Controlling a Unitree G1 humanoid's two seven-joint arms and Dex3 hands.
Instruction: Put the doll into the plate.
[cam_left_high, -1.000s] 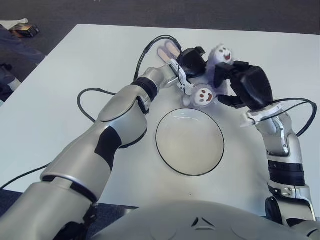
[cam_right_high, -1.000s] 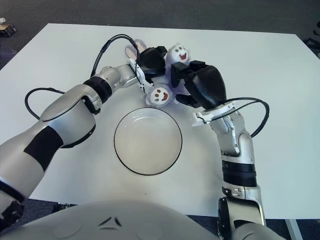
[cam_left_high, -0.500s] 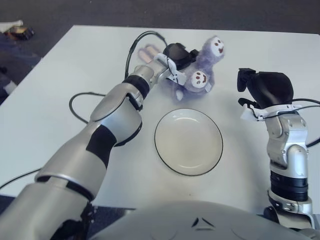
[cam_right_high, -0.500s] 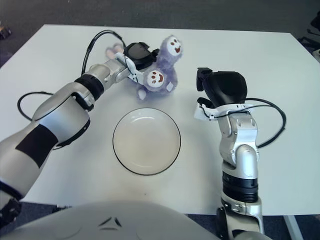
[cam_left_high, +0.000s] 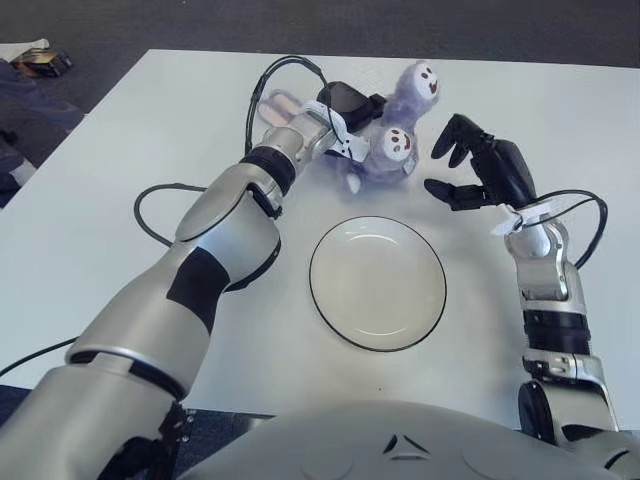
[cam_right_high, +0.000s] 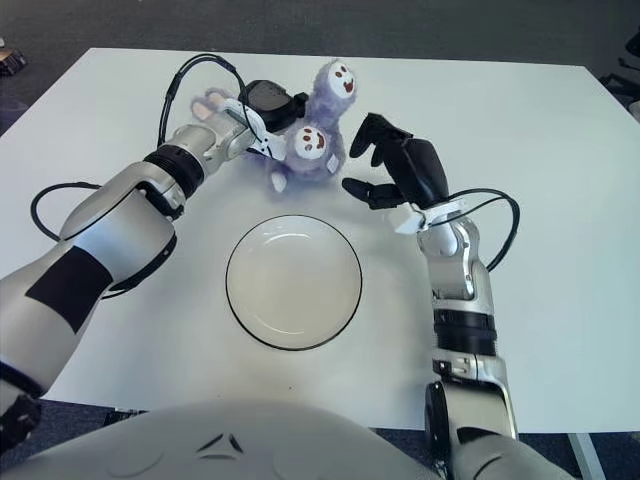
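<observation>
No text, label, brand, number or sign can be read anywhere in either eye view. Only brown stitched smiling faces are carried by the purple plush doll (cam_left_high: 398, 140), on its two round white patches at about twelve o'clock from the plate (cam_left_high: 330, 300); no letters are formed by them. The plate is plain white with a dark rim and is unmarked. No marking can be made out on the left hand (cam_left_high: 345, 105) or the right hand (cam_left_high: 480, 175), and the white table (cam_left_high: 120, 180) is unprinted.
</observation>
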